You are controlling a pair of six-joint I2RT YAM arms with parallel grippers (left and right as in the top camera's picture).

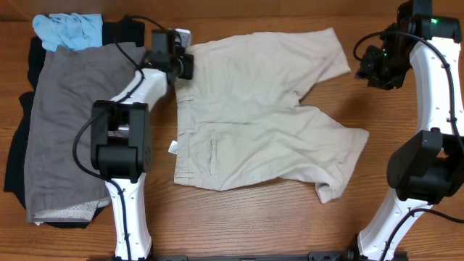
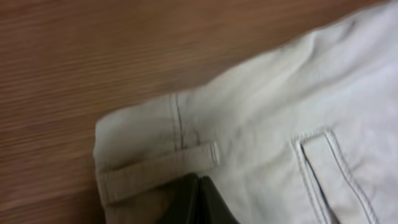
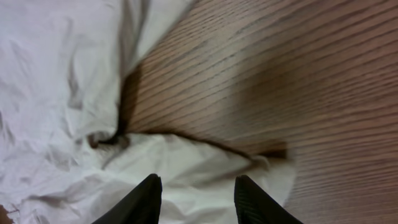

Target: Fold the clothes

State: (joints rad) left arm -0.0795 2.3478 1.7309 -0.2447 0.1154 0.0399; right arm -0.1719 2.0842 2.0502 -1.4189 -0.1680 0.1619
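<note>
Cream-beige cloth fills the middle of the overhead view: the large pale cream-beige trousers [image 1: 254,116], short in the leg, lie spread flat on the brown wooden bench [image 1: 254,232]. Their waistband is toward the left and the two legs fan out to the right.

The left hand [image 1: 174,59] sits at the upper left corner of that waistband, and the wrist camera is right on it. Its dark fingers [image 2: 208,205] are drawn together with no gap between them, tips down at the cloth just below a belt loop [image 2: 158,169], with a stitched pocket [image 2: 336,180] off to the right. Whether any fabric is pinched between them, I cannot tell.

Over at the upper right, the right hand [image 1: 377,69] hangs just beside the hem of the upper leg. Its wrist view shows two dark fingers [image 3: 140,199] spread well apart, with crumpled pale hem below and between them and bare wood to the right.

Far left of the frame there's a pile: a flat grey garment [image 1: 65,123] on top of black pieces [image 1: 14,170], and a bunched light-blue piece [image 1: 69,30] in the upper left corner. From above, the left arm crosses the grey garment's right side.
</note>
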